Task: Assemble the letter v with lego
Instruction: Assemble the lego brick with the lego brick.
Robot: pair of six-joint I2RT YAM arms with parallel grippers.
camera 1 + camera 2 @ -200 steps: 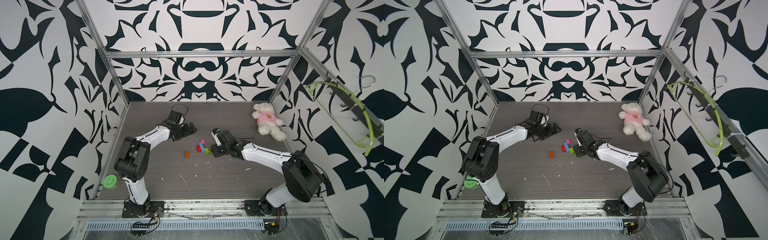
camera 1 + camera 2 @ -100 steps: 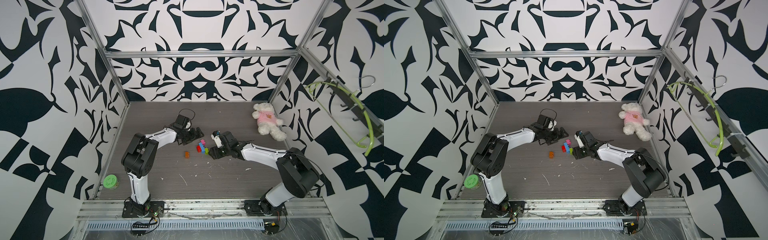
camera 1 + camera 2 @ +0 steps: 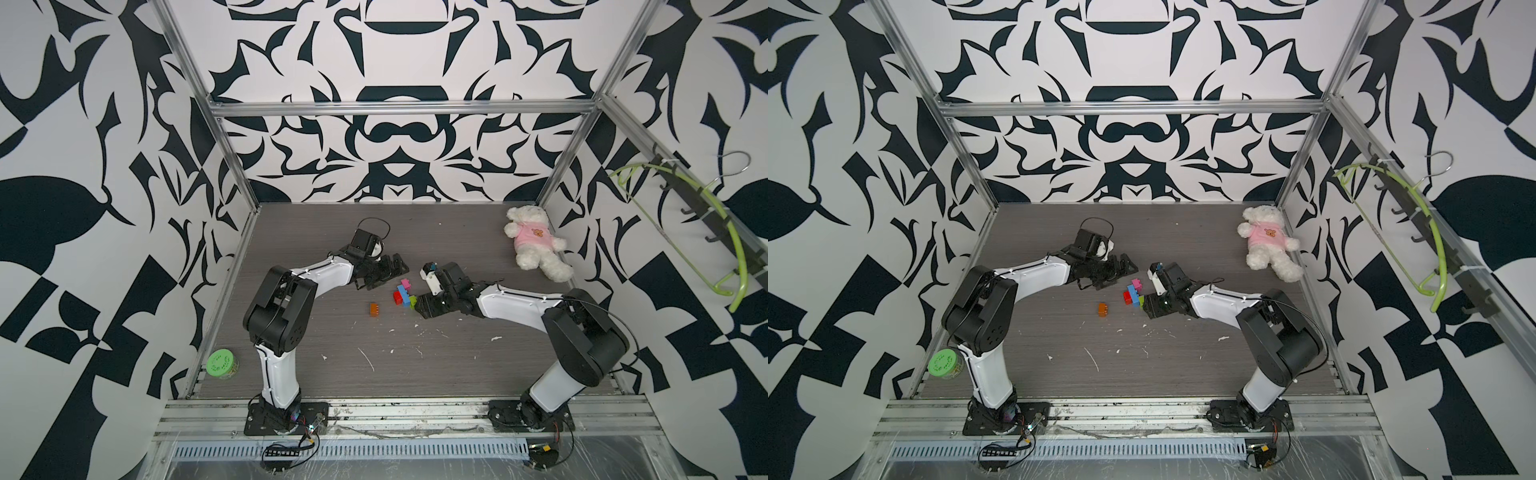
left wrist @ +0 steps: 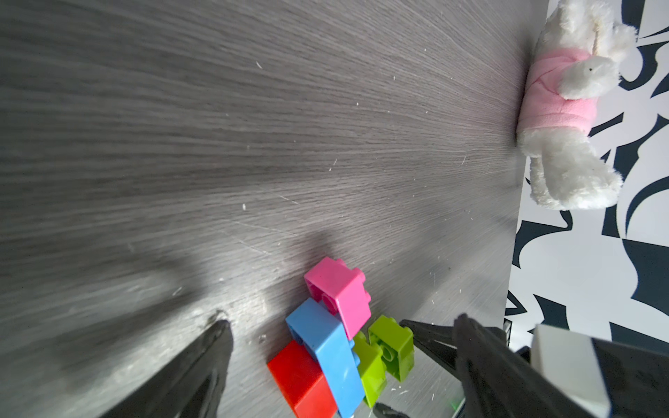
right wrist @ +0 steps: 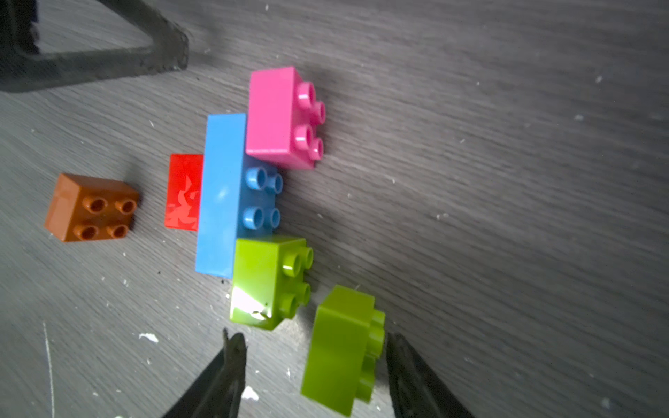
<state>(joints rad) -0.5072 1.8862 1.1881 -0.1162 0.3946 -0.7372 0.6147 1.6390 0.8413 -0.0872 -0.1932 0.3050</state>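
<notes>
Lime-green brick [image 5: 344, 347] lay ungripped between our right gripper's [image 5: 313, 340] half-spread jaws, just right of the joined cluster [image 3: 402, 293] at centre, while our left gripper [image 3: 395, 276] gaped wide on its far side

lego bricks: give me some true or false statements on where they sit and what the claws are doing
1. The orange brick stands alone, apart from the others. True.
2. The pink brick is joined to the blue brick. True.
3. The left claw is shut on the pink brick. False: it is open and empty beside it.
4. Both lime green bricks are joined to the blue brick. False: one lime green brick is; the other lime green brick lies separate between the fingers of the open right claw.
5. The teddy bear lies among the bricks. False: it lies far from them, by the wall.
</notes>
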